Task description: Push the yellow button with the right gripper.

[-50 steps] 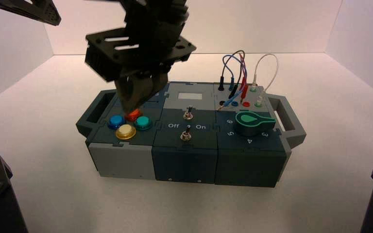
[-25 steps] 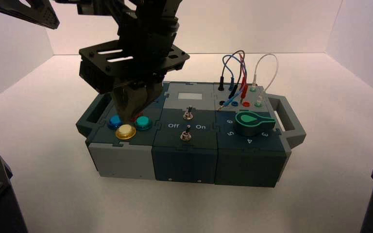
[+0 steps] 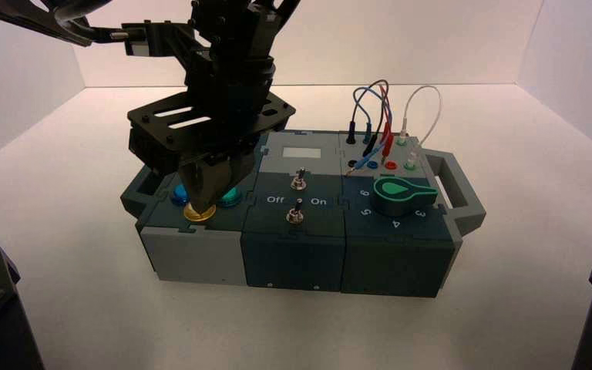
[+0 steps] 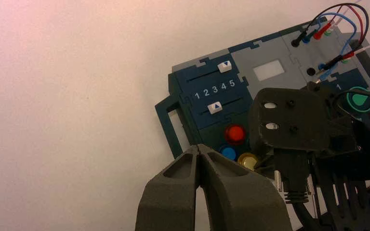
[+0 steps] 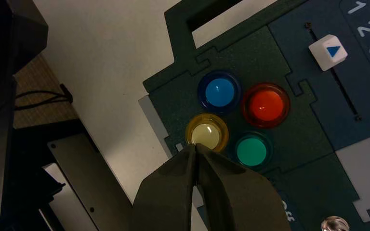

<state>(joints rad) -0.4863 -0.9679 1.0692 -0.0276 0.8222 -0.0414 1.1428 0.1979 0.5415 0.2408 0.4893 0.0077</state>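
Yellow button at box's front-left corner | my right pincer pressed together, tip at button's edge | left pincer also closed, idle beside box | contact looks made, full press unconfirmed

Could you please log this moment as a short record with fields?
right gripper: fingers shut to a wedge, tip at the edge of the yellow button
contact: cannot tell whether it is pressed
neighbouring buttons: blue, orange-red, teal, all untouched
left gripper: fingers shut, raised off the box's left end
box: on the white table
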